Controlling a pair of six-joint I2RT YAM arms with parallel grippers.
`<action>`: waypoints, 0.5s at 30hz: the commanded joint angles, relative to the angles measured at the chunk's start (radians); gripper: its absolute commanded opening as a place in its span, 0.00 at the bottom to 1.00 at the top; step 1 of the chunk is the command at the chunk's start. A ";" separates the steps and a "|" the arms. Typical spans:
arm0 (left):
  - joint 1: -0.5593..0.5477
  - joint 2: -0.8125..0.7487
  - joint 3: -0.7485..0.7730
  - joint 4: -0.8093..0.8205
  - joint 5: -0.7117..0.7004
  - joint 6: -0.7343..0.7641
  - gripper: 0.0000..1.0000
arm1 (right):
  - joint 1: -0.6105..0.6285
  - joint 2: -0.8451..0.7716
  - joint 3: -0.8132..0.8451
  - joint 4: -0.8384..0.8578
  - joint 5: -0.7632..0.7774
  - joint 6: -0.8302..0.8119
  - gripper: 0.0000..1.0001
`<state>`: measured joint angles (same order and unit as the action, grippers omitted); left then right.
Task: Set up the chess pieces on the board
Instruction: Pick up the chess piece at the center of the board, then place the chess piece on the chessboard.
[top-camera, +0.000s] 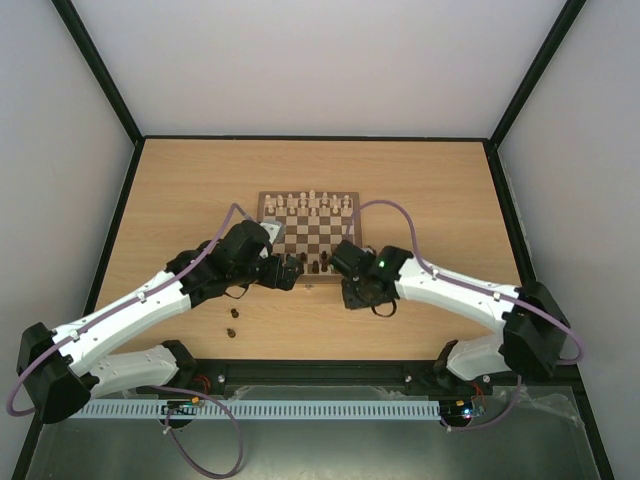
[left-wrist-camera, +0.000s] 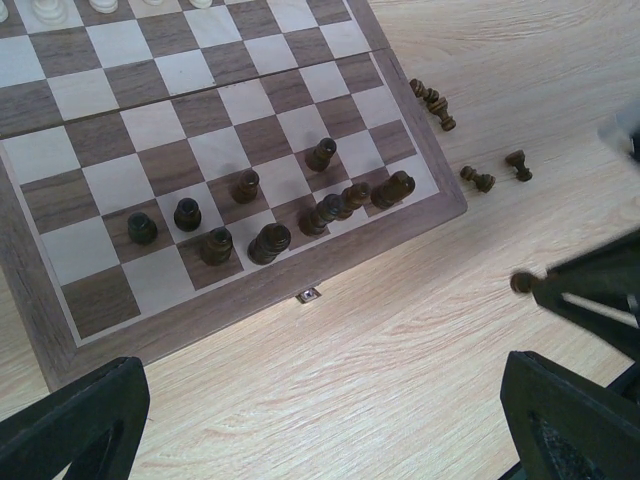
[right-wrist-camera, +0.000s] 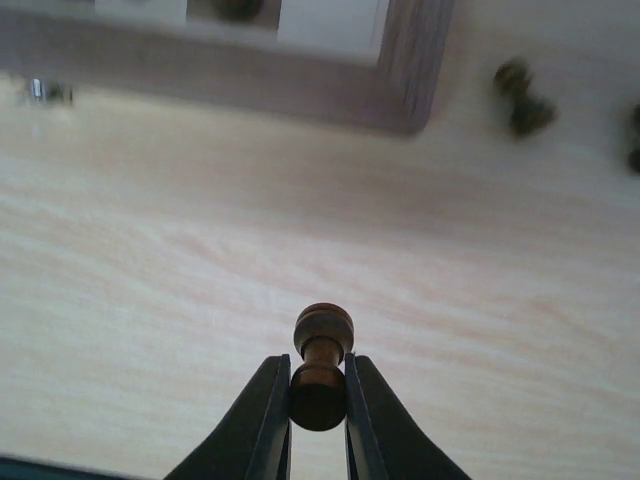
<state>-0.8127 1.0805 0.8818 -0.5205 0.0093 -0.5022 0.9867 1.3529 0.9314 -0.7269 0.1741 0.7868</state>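
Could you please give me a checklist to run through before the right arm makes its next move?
1. Grip: right gripper shut on a dark pawn: ok.
2. Pawn lifted clear of the table: ok.
3. Other arm: left gripper open and empty, just short of the board: ok.
4. Free squares in the board's near rows: ok.
5. Placed dark pieces one per square: ok.
6. All pieces on the board: not ok, loose pieces lie beside it.
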 joint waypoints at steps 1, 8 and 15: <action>0.008 -0.025 -0.010 -0.004 -0.003 -0.011 0.99 | -0.109 0.086 0.107 -0.063 0.019 -0.146 0.13; 0.010 -0.058 -0.010 -0.029 -0.023 -0.022 0.99 | -0.209 0.246 0.247 -0.042 -0.034 -0.280 0.13; 0.009 -0.073 -0.018 -0.038 -0.032 -0.030 0.99 | -0.255 0.342 0.302 -0.017 -0.075 -0.336 0.13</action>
<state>-0.8120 1.0260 0.8783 -0.5377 -0.0059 -0.5232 0.7490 1.6600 1.1934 -0.7181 0.1318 0.5110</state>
